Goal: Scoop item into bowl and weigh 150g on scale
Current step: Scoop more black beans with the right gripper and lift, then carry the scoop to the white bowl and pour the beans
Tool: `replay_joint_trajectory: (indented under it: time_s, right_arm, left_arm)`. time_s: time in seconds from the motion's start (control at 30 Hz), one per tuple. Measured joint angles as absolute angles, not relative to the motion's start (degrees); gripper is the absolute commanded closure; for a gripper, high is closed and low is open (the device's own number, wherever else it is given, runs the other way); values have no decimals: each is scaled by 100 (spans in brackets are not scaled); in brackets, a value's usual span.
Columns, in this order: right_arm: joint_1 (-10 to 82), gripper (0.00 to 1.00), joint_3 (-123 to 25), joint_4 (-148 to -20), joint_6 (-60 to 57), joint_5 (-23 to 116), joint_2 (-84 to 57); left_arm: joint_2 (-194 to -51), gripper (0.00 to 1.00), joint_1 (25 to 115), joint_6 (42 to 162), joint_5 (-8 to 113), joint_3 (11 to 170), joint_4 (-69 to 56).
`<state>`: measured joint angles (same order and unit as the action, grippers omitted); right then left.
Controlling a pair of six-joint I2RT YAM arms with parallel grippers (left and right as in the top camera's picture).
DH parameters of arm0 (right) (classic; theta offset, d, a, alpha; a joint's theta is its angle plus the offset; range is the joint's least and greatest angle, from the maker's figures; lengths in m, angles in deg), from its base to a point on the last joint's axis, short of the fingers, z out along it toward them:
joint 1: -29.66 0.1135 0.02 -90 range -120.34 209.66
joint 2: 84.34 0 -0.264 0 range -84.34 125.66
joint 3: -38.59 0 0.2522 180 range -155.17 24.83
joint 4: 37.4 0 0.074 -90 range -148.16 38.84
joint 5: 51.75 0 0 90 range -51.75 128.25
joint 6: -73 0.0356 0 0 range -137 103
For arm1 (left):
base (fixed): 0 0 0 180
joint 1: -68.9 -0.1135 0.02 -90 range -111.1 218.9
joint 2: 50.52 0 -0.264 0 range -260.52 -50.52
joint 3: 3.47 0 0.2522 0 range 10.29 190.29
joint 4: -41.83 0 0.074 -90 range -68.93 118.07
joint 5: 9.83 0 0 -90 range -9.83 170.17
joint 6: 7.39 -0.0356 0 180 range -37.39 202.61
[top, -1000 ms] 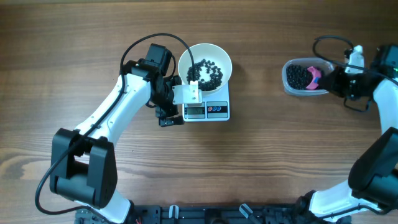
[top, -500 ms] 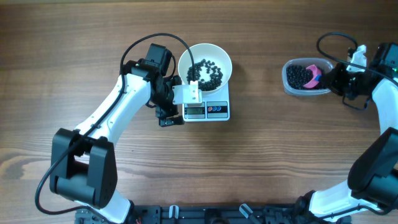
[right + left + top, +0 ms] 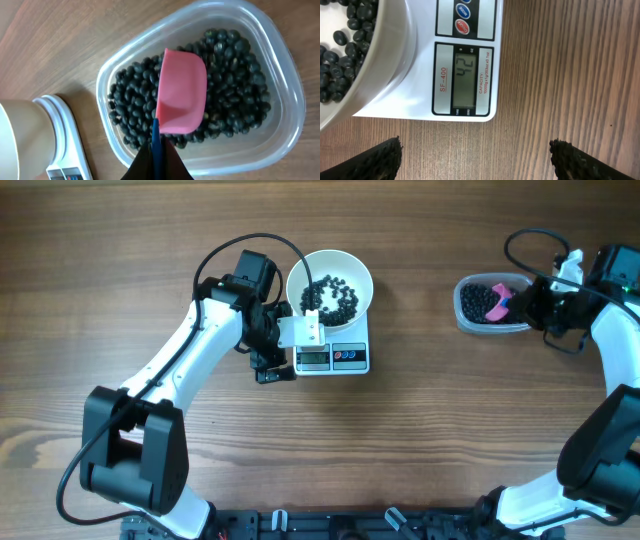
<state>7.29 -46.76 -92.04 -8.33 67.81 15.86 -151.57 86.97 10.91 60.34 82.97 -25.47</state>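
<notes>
More beans (image 3: 235,95) needed: the scale (image 3: 465,77) reads short.
Our right gripper (image 3: 157,162) pinches the scoop (image 3: 181,90) over the tub (image 3: 296,100); our left gripper (image 3: 476,159), spread wide, hangs beside the bowl (image 3: 330,258) on the scale to read it.

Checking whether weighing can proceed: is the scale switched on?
On: the scale shows digits on its display, with the bowl of beans standing on it.

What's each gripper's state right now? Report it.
Left gripper: open, empty, by the scale.
Right gripper: shut on the scoop, in the tub.
</notes>
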Motion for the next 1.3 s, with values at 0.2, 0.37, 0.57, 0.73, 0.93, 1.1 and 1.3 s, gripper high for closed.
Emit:
replay_joint_trajectory:
  time_s: [0.2,0.37,0.57,0.73,0.93,1.1,1.3]
  right_arm:
    - [350,96,-4667,-9333,-1237,7181,1595]
    - [-251,96,-4654,-9309,-1279,7942,1595]
    - [-489,96,-4652,-9313,-1521,8582,1595]
    - [-696,96,-4650,-9423,-1561,8842,1595]
    - [-705,95,-4650,-9440,-1578,9498,1595]
    - [-705,95,-4650,-9440,-1580,9880,1595]
    - [-506,96,-4648,-9215,-1327,10315,1595]
  left_arm:
    - [-15157,0,8697,1091,6036,8297,-2544]
    - [-15157,0,8697,1091,6034,8297,-2547]
    - [-15157,0,8697,1091,6036,8297,-2547]
    - [-15157,0,8697,1091,6034,8297,-2547]
    - [-15157,0,8697,1091,6034,8297,-2544]
    - [-15157,0,8697,1091,6034,8297,-2547]
    - [-15157,0,8697,1091,6036,8297,-2544]
